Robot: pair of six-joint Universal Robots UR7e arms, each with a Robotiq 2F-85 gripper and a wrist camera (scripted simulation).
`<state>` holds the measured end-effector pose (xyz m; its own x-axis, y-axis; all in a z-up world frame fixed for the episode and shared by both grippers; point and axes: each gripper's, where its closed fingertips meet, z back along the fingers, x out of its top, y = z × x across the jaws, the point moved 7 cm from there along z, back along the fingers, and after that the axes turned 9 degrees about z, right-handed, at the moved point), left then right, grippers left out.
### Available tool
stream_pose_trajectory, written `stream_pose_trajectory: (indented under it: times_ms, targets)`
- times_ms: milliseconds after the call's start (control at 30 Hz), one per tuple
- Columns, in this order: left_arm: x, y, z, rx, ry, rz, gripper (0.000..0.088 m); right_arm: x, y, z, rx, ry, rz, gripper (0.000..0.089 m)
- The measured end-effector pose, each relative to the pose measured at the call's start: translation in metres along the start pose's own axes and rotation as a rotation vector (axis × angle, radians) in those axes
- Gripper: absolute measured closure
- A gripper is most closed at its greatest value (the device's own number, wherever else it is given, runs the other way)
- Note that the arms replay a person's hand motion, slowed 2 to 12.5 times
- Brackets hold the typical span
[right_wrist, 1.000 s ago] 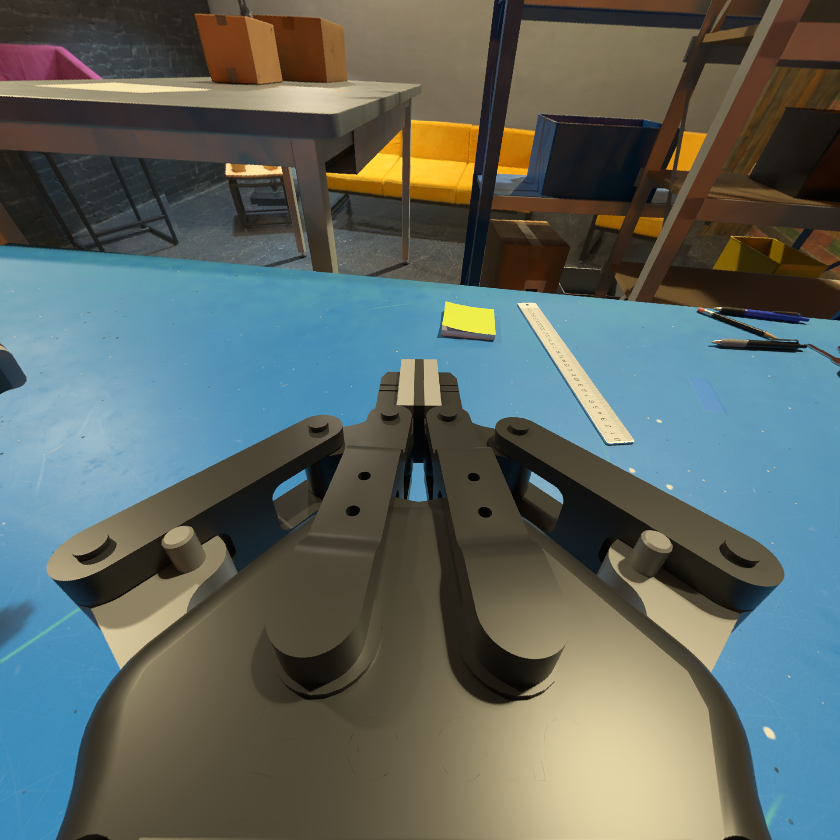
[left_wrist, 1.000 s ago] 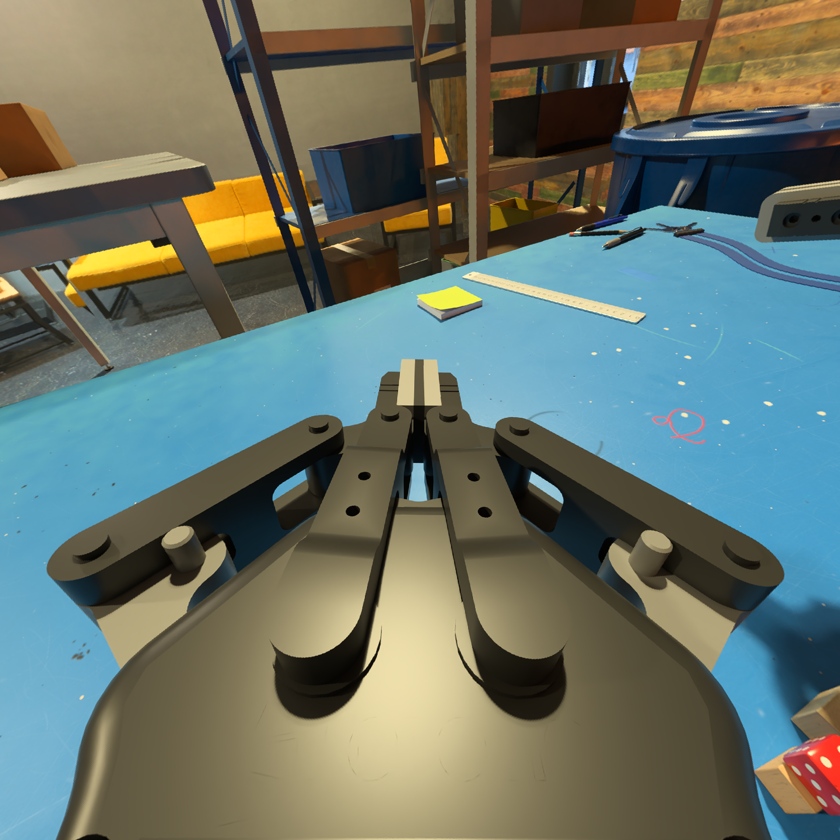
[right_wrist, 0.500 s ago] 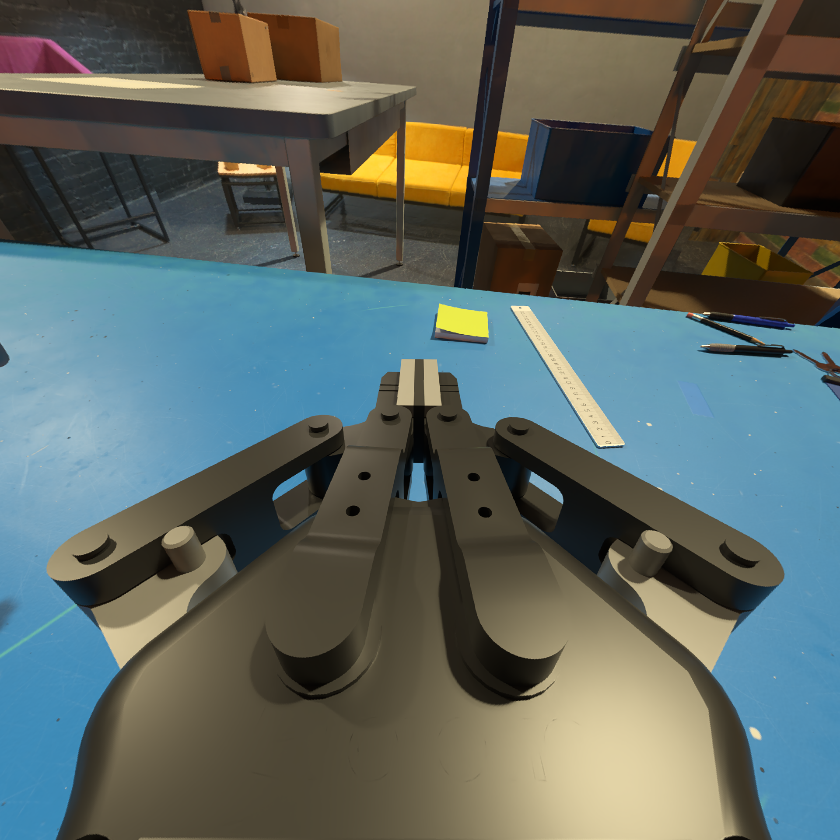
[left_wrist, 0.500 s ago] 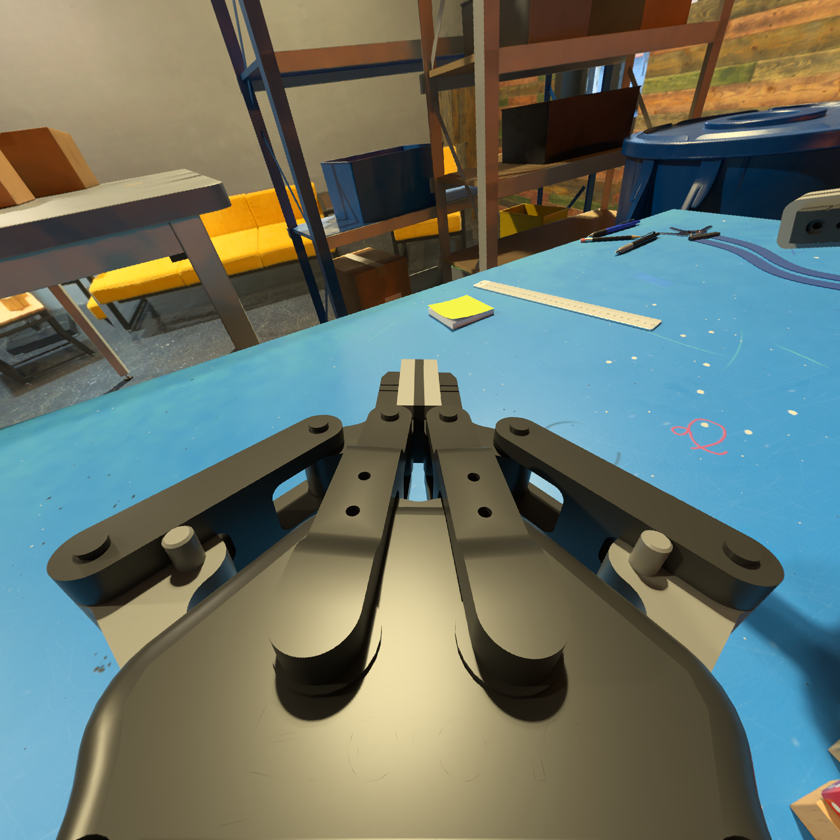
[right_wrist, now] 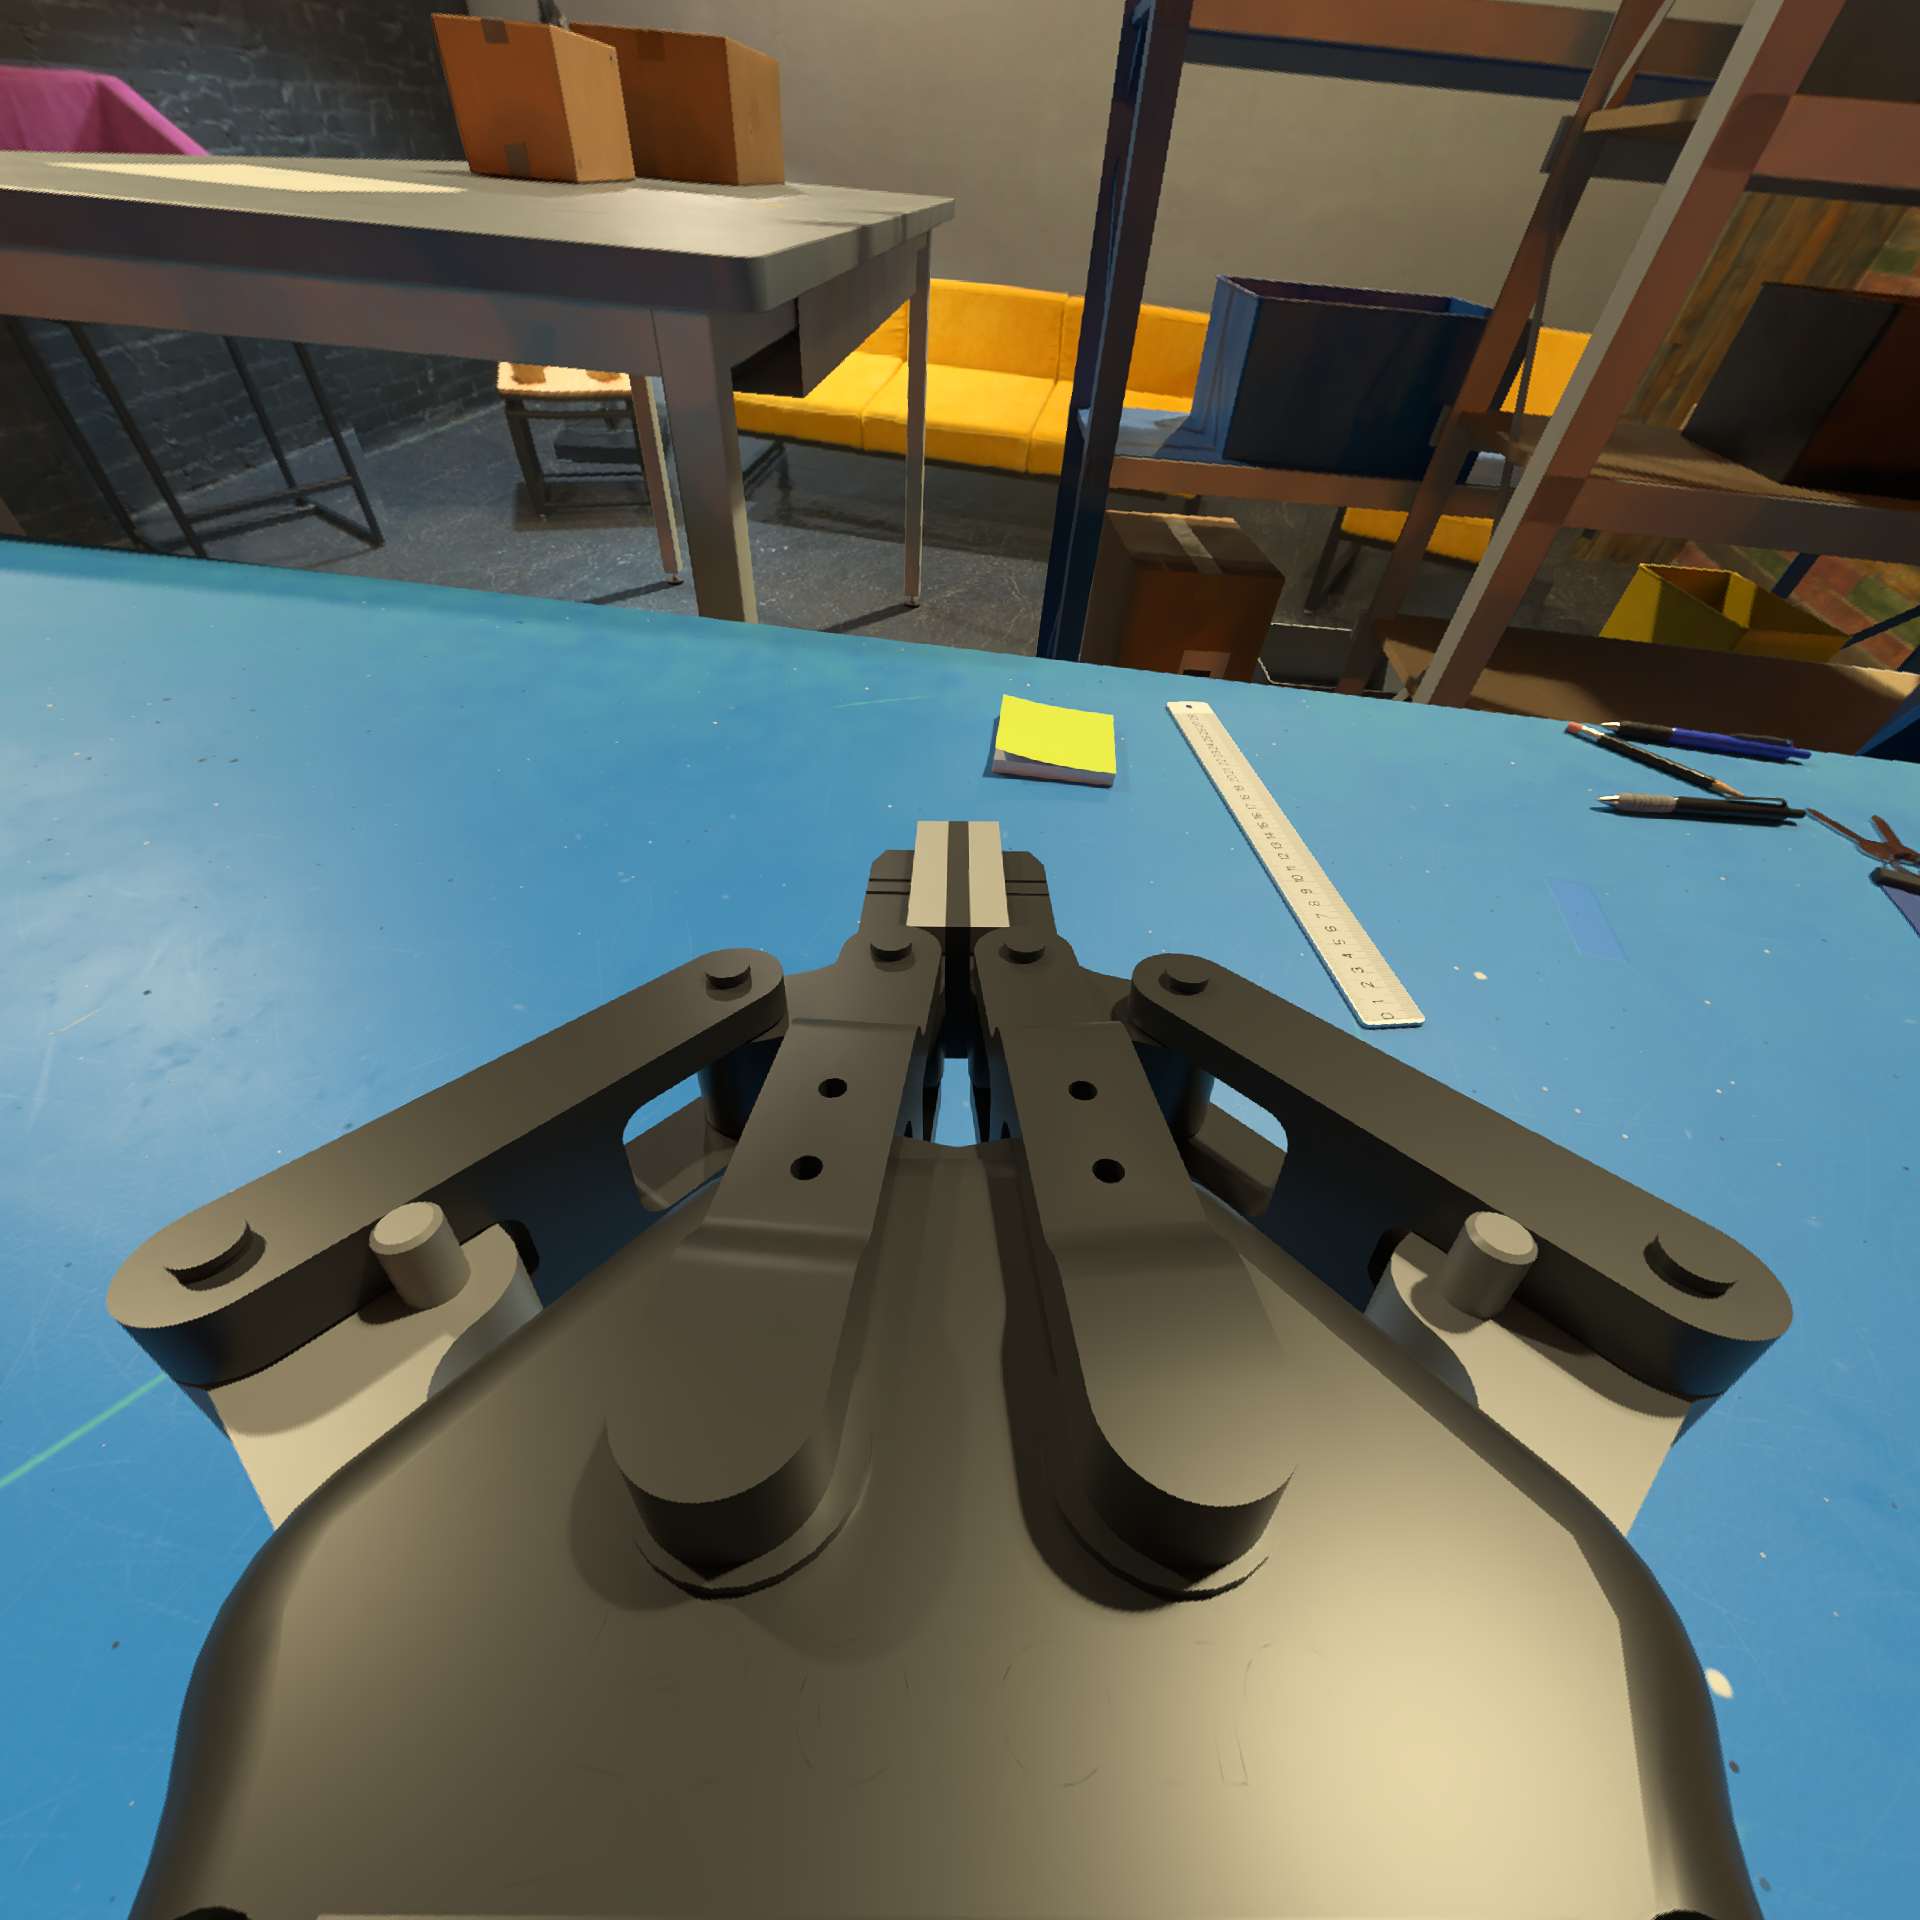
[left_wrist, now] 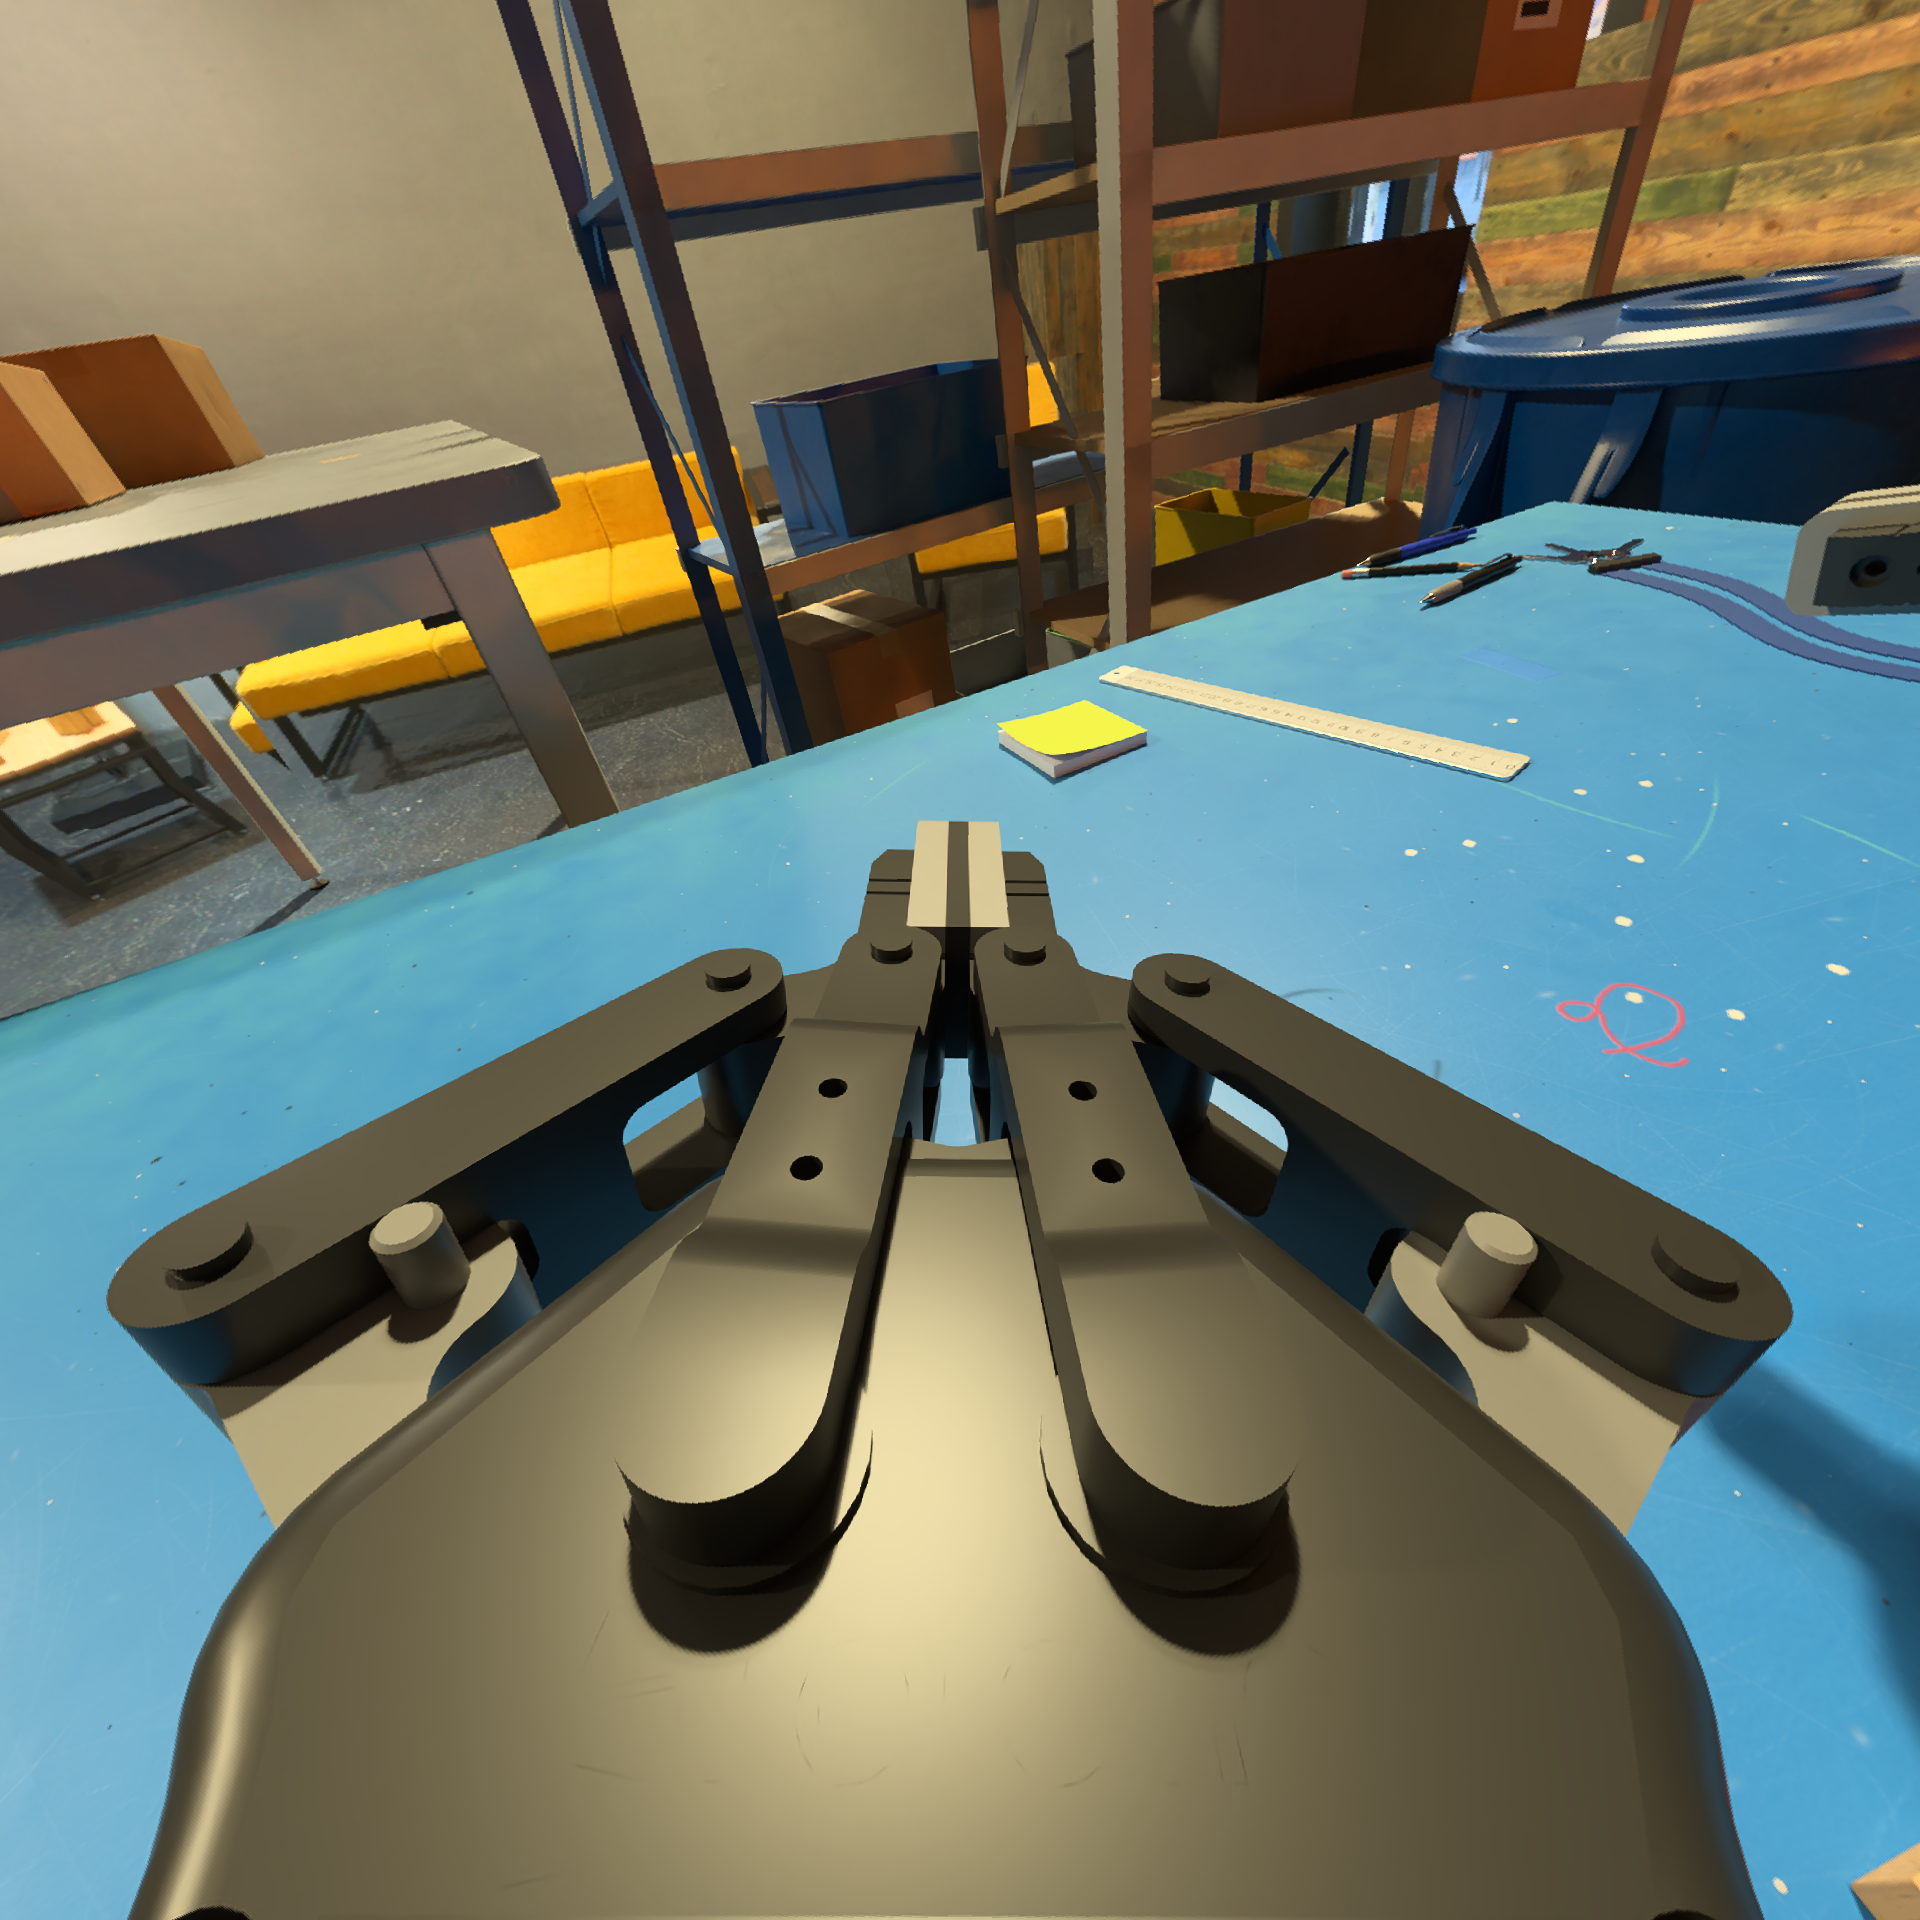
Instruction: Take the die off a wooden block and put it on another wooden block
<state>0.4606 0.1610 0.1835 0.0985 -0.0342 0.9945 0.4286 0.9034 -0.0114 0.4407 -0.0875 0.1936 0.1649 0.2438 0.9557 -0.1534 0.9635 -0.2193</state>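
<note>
- The left gripper hangs low over the blue table, tilted forward, and its two fingers are pressed together with nothing between them.
- The right gripper has the same pose over the table; its fingers are also clenched and hold nothing.
- In front of both grippers lies a yellow pad of notes, well apart from the fingertips.
- Just beside the pad, on its right, lies a pale ruler, flat on the table.
- Farther to the right there are some pens near the table edge, and keys just beside them.
- A red scribble is drawn on the table, right of the left gripper.
- Nothing stands between the fingers and the pad.
- Behind the table are metal shelves, a yellow sofa, a grey table with cardboard boxes and a blue barrel.
- The die is not seen in either view, so I cannot tell where it is.
- Only a small corner of a wooden block shows at the bottom right edge of the left wrist view; it is light brown and lies on the table.
</note>
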Motion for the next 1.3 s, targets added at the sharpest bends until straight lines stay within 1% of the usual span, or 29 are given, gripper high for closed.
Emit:
stream_pose_trajectory:
  times_ms: [633,1300]
  targets:
    - [0.004,0.008,0.004,0.003,-0.014,0.004,0.0882,-0.001,0.0,0.0,0.003,-0.019,0.009,0.0893]
    - [0.01,-0.005,0.009,-0.037,-0.029,-0.028,0.0882,0.004,0.005,0.004,0.01,-0.068,0.032,0.0893]
